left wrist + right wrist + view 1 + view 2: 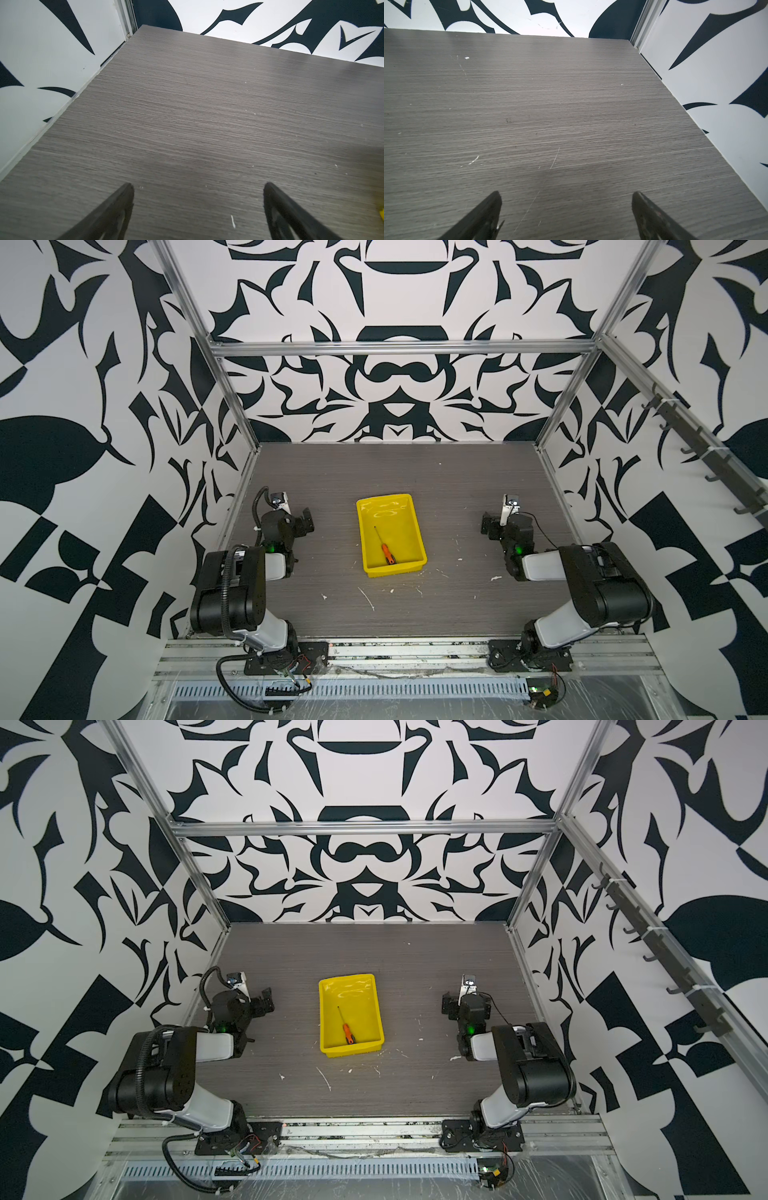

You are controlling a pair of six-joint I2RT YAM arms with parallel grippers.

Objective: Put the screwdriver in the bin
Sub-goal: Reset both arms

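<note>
Closest to the camera, a slotted cable duct (pixel 374 689) and an aluminium rail (pixel 415 651) cross the near edge, and both your arm bases are bolted there. Beyond them the grey wood-grain tabletop (pixel 415 472) runs to the patterned far wall (pixel 395 385).

A yellow bin (pixel 401 531) sits around the middle of the tabletop, between the arms, with its long side running near to far. Your screwdriver (pixel 385 549) lies flat inside it, in the near half. Its orange handle is toward the near wall of the bin, and its thin shaft points far and slightly left. Both top views show it wholly within the rim.

Judged from this, the placing step looks finished and nothing remains to carry. The next move calls for little: confirm that the screwdriver is settled, and keep both arms clear of the bin so it is not knocked.

Your left arm (pixel 232 585) is folded over its base, with its wrist low at the left side of the tabletop. The left tool (pixel 198 187) is well apart from the bin and aimed toward the far wall. Its jaws stand wide apart over bare tabletop, with nothing between them.

Your right arm (pixel 598 593) mirrors that pose on the right side. The right tool (pixel 565 195) is likewise spread wide and empty, well apart from the bin.
</note>
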